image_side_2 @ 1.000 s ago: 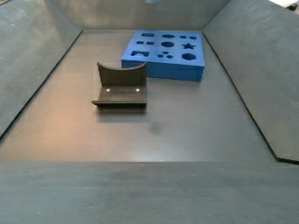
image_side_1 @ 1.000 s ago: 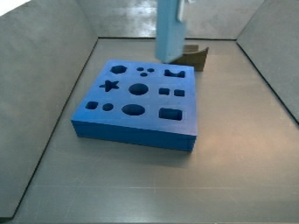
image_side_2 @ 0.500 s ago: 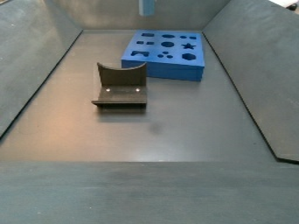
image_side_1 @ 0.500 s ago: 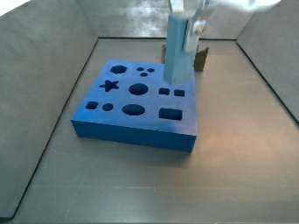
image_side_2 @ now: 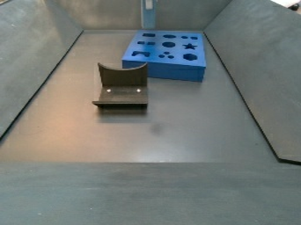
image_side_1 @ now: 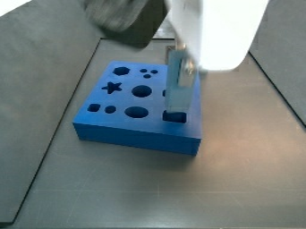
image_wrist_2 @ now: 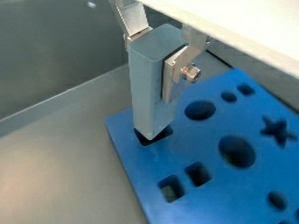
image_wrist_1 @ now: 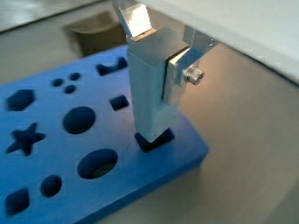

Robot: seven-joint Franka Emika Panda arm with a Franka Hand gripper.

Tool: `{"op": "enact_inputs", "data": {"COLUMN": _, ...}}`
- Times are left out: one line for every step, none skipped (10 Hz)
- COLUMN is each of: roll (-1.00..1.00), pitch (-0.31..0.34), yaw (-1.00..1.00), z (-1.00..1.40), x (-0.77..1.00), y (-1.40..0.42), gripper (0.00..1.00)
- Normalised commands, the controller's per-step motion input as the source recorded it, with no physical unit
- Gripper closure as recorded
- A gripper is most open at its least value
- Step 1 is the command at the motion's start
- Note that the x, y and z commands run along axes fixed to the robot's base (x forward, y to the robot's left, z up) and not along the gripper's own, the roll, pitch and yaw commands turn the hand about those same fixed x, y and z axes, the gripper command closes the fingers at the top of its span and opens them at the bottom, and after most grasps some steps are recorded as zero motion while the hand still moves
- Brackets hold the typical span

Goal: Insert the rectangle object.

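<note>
My gripper [image_wrist_1: 158, 52] is shut on the rectangle object [image_wrist_1: 152, 87], a pale-blue elongated block held upright; both also show in a wrist view, gripper [image_wrist_2: 158, 52] and block [image_wrist_2: 152, 87]. One silver finger [image_wrist_1: 181, 66] presses its side. The block's lower end sits at the mouth of a dark rectangular hole [image_wrist_1: 155, 140] near a corner of the blue board [image_wrist_1: 70, 131]. In a side view the block [image_side_1: 177, 82] stands over that hole [image_side_1: 174, 116] on the board [image_side_1: 138, 121]. How deep it sits cannot be told. In a side view only the block's lower end [image_side_2: 148, 13] shows above the board [image_side_2: 167, 54].
The board has star, round and square holes [image_side_1: 111, 88]. The dark olive-brown fixture [image_side_2: 121, 86] stands on the grey floor apart from the board and shows behind it in a wrist view [image_wrist_1: 93, 31]. Sloped grey bin walls [image_side_2: 35, 79] surround the floor. The blurred arm [image_side_1: 221, 31] fills the upper side view.
The gripper has carried the block down and towards the board's front right corner. Its lower end now meets the rectangular hole. The board and fixture have not moved.
</note>
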Motion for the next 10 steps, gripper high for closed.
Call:
{"op": "enact_inputs", "data": {"roll": 0.01, "pitch": 0.000, "yaw": -0.87, "z": -0.42, "x": 0.14, "y": -0.09, "gripper": 1.00}}
{"op": "enact_inputs", "data": {"roll": 0.02, "pitch": 0.000, "yaw": -0.88, "z": -0.34, "x": 0.13, "y": -0.05, "gripper": 1.00}}
{"op": "enact_inputs", "data": {"roll": 0.07, "pitch": 0.000, "yaw": -0.76, "z": -0.13, "x": 0.23, "y": 0.00, "gripper": 1.00}}
{"op": "enact_inputs", "data": {"roll": 0.01, "pitch": 0.000, "yaw": -0.09, "z": -0.05, "x": 0.00, "y": 0.11, "gripper": 1.00}}
{"op": "enact_inputs", "data": {"roll": 0.06, "pitch": 0.000, "yaw": -0.28, "z": -0.07, "x": 0.08, "y": 0.00, "gripper": 1.00}}
{"op": "enact_inputs", "data": {"roll": 0.07, "pitch": 0.000, "yaw": -0.37, "z": -0.17, "x": -0.13, "y": 0.07, "gripper": 1.00}}
{"op": "enact_inputs", "data": {"roll": 0.00, "pitch": 0.000, "yaw": -0.11, "z": -0.29, "x": -0.38, "y": 0.04, "gripper": 1.00}}
{"op": "enact_inputs", "data": {"roll": -0.02, "pitch": 0.000, "yaw": 0.00, "z": -0.27, "x": -0.28, "y": 0.00, "gripper": 1.00}}
{"op": "enact_inputs", "data": {"roll": -0.01, "pitch": 0.000, "yaw": 0.03, "z": -0.27, "x": -0.21, "y": -0.07, "gripper": 1.00}}
{"op": "enact_inputs", "data": {"roll": -0.04, "pitch": 0.000, "yaw": 0.07, "z": -0.40, "x": 0.00, "y": -0.19, "gripper": 1.00}}
